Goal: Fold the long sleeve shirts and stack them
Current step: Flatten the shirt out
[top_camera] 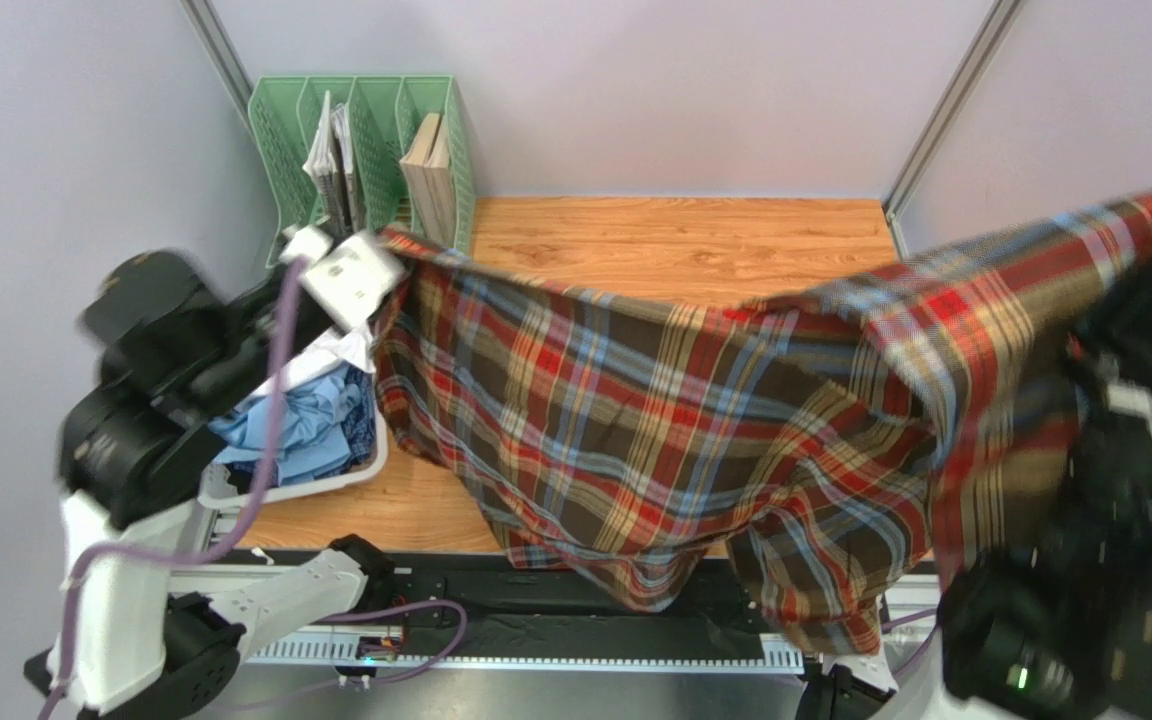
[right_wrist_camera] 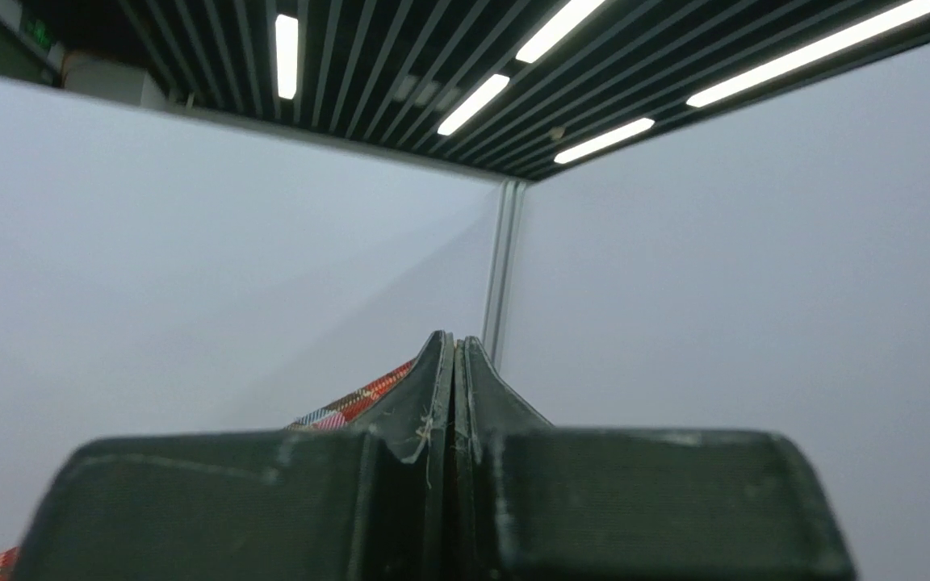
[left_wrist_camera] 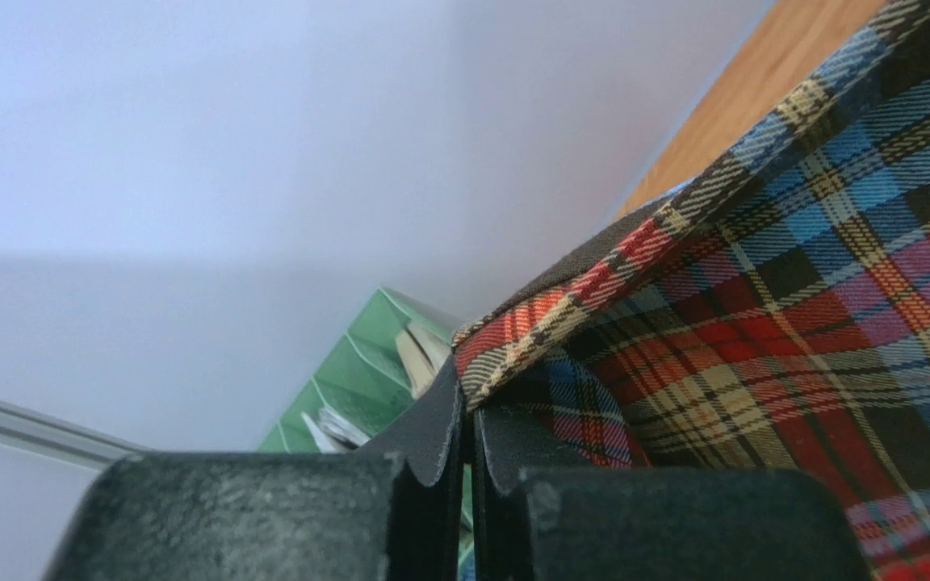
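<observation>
Now left gripper (left_wrist_camera: 468,406) & right gripper (right_wrist_camera: 454,351) are clamping red-brown tartan cloth shirt (top_camera: 642,405), spreading it above wooden table (top_camera: 657,228); nxt prob. lowering it flat.

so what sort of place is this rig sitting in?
Probably an office-style lab booth: pale partition walls with metal posts, a dark slatted ceiling with strip lights, and a green mesh file rack on the wood-grain tabletop.
</observation>
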You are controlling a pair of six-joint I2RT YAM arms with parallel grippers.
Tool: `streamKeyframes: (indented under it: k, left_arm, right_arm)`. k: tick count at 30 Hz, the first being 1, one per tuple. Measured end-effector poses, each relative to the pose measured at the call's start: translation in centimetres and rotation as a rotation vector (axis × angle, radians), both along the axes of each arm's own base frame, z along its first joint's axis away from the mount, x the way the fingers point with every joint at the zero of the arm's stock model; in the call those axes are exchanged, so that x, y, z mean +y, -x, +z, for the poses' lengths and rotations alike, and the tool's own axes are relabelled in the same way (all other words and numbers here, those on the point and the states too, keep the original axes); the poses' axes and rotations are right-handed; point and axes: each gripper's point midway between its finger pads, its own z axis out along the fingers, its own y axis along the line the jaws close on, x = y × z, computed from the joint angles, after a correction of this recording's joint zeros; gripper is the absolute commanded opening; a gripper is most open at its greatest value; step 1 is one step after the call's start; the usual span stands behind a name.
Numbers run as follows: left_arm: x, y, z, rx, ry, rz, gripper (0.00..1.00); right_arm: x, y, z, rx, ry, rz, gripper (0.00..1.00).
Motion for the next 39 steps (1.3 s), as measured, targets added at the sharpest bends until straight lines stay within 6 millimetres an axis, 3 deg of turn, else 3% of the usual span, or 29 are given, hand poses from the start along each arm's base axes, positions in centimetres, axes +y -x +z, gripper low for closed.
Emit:
streamKeyframes:
  k: [4,7,10,13,14,15,16,17,18,20,21,24,25,26,29,30,32,35,37,39]
  left_arm:
    - [-3.6,-7.5,-5.8,0.147,-0.084,0.05,0.0]
    - [-6.6,-13.7,-11.6,0.287,-0.135,0.072,0.0]
    - [-9.2,-20.6,-18.7,0.439,-0.178,0.091,0.0]
    - [-11.1,-26.6,-25.1,0.554,-0.223,0.109,0.04]
    - [-11.8,-29.0,-26.6,0.569,-0.23,0.116,0.1]
    - [-12.6,-31.6,-28.3,0.585,-0.235,0.123,0.19]
    - [-13.2,-33.6,-29.4,0.586,-0.235,0.131,0.33]
    - [-14.0,-36.4,-30.5,0.579,-0.23,0.144,0.39]
    - [-14.3,-38.3,-31.4,0.56,-0.227,0.153,0.42]
    - [-13.7,-40.4,-34.1,0.569,-0.245,0.205,0.8]
    - [-12.8,-40.3,-35.4,0.6,-0.273,0.231,0.87]
    - [-10.3,-37.6,-38.8,0.726,-0.341,0.269,0.91]
    - [-9.2,-35.7,-39.9,0.774,-0.357,0.276,0.91]
    - [-8.4,-33.8,-40.2,0.813,-0.372,0.275,0.9]
    - [-6.6,-28.1,-38.2,0.879,-0.362,0.235,0.85]
    - [-6.5,-26.5,-36.5,0.881,-0.339,0.207,0.82]
    - [-7.1,-24.1,-33.2,0.864,-0.287,0.139,0.77]
    - [-8.1,-20.5,-30.1,0.857,-0.236,0.036,0.7]
    - [-8.5,-18.4,-30.8,0.902,-0.238,-0.009,0.68]
    - [-8.6,-16.9,-33.0,0.977,-0.258,-0.03,0.68]
  right_arm:
    - [-4.1,-12.5,-5.1,0.268,-0.024,0.058,0.0]
    - [-7.3,-23.3,-11.3,0.5,-0.073,0.117,0.0]
    - [-8.9,-34.4,-20.0,0.744,-0.106,0.164,0.0]
    - [-8.1,-43.2,-28.9,0.957,-0.098,0.198,0.0]
    - [-7.5,-46.3,-32.2,1.037,-0.091,0.207,0.08]
    - [-6.9,-49.4,-34.3,1.086,-0.075,0.207,0.42]
    - [-6.6,-51.8,-36.1,1.12,-0.064,0.198,0.52]
    - [-6.0,-54.1,-38.1,1.171,-0.05,0.188,0.67]
    - [-5.5,-56.2,-39.9,1.217,-0.029,0.171,0.88]
    - [-5.0,-59.0,-41.4,1.25,0.004,0.131,0.93]
    - [-4.7,-59.2,-42.4,1.287,0.024,0.119,1.0]
    - [-4.0,-55.9,-46.0,1.473,0.066,0.13,1.0]
    - [-4.2,-53.9,-47.0,1.526,0.071,0.145,1.0]
    - [-4.7,-50.6,-48.4,1.611,0.066,0.163,1.0]
    - [-7.0,-41.5,-49.5,1.748,0.023,0.191,0.83]
    - [-7.8,-38.5,-49.4,1.778,0.006,0.191,0.68]
    - [-8.6,-34.0,-49.0,1.804,-0.02,0.19,0.54]
    - [-6.8,-29.3,-50.3,1.871,0.002,0.252,0.38]
    - [-5.6,-27.4,-52.6,1.942,0.004,0.302,0.37]
    - [-4.5,-25.9,-55.9,2.046,-0.016,0.358,0.37]
